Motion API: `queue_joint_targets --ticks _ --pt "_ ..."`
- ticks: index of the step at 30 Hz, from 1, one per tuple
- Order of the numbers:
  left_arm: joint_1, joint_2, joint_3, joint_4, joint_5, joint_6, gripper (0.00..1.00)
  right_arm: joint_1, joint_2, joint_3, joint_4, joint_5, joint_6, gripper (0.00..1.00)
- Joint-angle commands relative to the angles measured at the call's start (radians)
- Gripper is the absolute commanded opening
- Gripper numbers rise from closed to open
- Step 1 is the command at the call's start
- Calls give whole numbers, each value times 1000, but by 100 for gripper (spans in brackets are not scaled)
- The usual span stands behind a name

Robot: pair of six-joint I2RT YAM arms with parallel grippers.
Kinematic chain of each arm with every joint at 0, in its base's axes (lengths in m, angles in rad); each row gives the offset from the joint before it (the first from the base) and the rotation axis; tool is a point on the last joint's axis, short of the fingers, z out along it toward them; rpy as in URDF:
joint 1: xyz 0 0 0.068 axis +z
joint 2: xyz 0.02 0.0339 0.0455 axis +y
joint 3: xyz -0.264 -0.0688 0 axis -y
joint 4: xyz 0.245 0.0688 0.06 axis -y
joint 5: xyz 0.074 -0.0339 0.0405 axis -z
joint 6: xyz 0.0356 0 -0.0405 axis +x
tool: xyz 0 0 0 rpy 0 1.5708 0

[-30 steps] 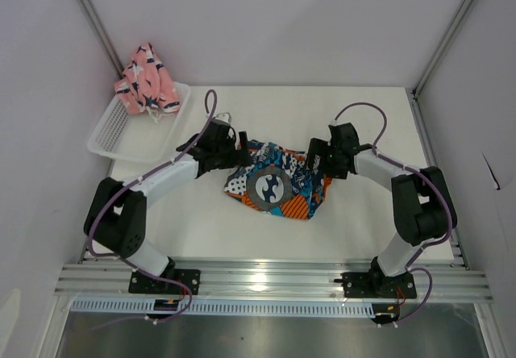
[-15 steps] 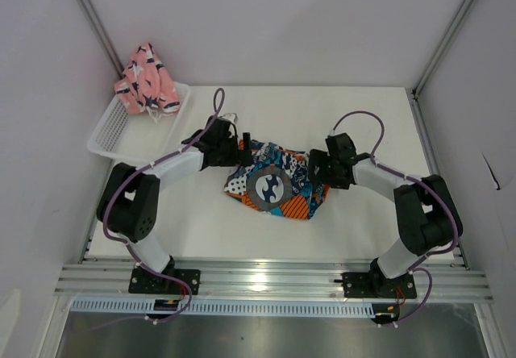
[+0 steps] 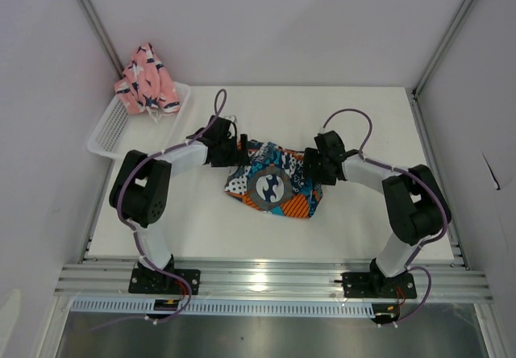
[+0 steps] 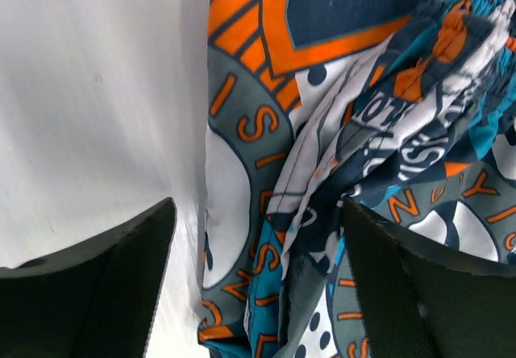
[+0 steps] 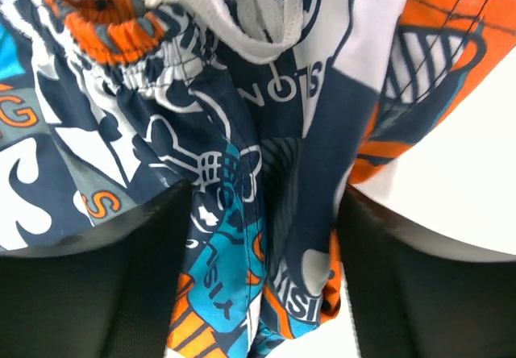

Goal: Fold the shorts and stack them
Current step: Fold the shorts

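At far left we see the pink shorts point(image 3: 145, 84) bunched on the white mesh basket point(image 3: 113, 136), while the printed shorts point(image 3: 274, 185) lie crumpled mid-counter point(image 3: 363, 229). Only our wrist views show the left fingers point(image 3: 239, 150) and right fingers point(image 3: 310, 167) spread, unclenched, straddling soft folds and gathered elastic waistband.

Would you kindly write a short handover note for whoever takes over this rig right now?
Left gripper: open, straddling the left edge of the printed shorts.
Right gripper: open, straddling their right edge.
The printed pair lies rumpled on the table; the pink shorts are bunched at the far end of the white mesh basket.
Done: nothing folded or stacked.
Left: fold the printed pair, then fetch, fold and stack the pink pair.
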Motion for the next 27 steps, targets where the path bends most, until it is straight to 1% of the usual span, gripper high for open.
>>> queue_joint_targets --ticks 1,3,4,5,7,8,9,10,11,12,13,14,16,17,18,21,25,27 --pt "16 26 65 3 44 20 82 -10 44 24 19 -9 6 66" --pt "17 40 79 -5 46 20 73 -12 57 41 13 -1 -6 59" --pt "17 43 80 -6 46 20 64 -15 63 44 7 2 -8 57" --pt "18 46 85 -6 47 20 58 -21 66 49 10 1 -16 45" --pt "18 51 89 -5 50 23 49 -27 72 52 14 -1 -20 40" --pt "18 52 89 -5 52 21 47 -33 75 56 13 0 -26 34" --pt "18 59 94 -6 53 21 45 -36 78 64 10 0 -34 25" --pt "20 62 102 -12 53 21 42 -38 86 69 8 -1 -40 24" --pt "20 65 109 -15 55 21 41 -42 89 75 4 4 -46 16" --pt "20 74 114 -17 56 23 39 -44 92 85 -1 5 -54 13" --pt "20 78 123 -26 55 23 38 -45 95 90 -1 4 -60 12" --pt "20 83 126 -32 55 23 38 -52 101 98 -4 7 -65 9" --pt "20 95 140 -44 53 20 38 -61 110 124 -15 5 -81 9" --pt "20 97 142 -43 58 18 39 -67 115 131 -18 1 -85 10" --pt "20 98 143 -43 59 15 42 -76 123 141 -22 -9 -91 12" --pt "21 102 146 -38 62 6 45 -101 135 164 -25 -21 -103 12" --pt "18 121 172 -38 81 -14 46 -142 163 208 -35 -29 -120 13" --pt "13 137 192 -40 92 -29 47 -160 185 246 -51 -24 -137 18"
